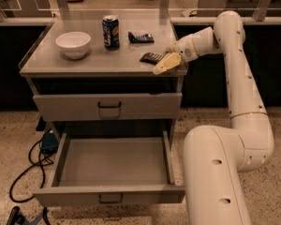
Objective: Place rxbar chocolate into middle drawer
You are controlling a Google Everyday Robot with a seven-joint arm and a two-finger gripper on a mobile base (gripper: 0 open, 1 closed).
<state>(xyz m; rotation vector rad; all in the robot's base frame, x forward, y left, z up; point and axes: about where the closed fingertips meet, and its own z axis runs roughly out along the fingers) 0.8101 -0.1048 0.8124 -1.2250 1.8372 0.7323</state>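
Observation:
The rxbar chocolate (150, 57), a slim dark brown bar, lies flat on the cabinet top near its front right corner. My gripper (166, 63) reaches in from the right and sits low over the bar's right end, partly covering it. I cannot tell whether it touches the bar. The middle drawer (110, 194) is the lowest grey drawer. It is pulled far out toward the camera and nothing lies inside it. The like-fronted drawer above it (107, 106) is closed.
On the cabinet top (42, 64) stand a white bowl (73, 44) at the left and a blue soda can (111, 32) in the middle. A dark blue wrapped bar (141, 37) lies behind the brown one. Black cables (30, 165) trail on the floor at the left.

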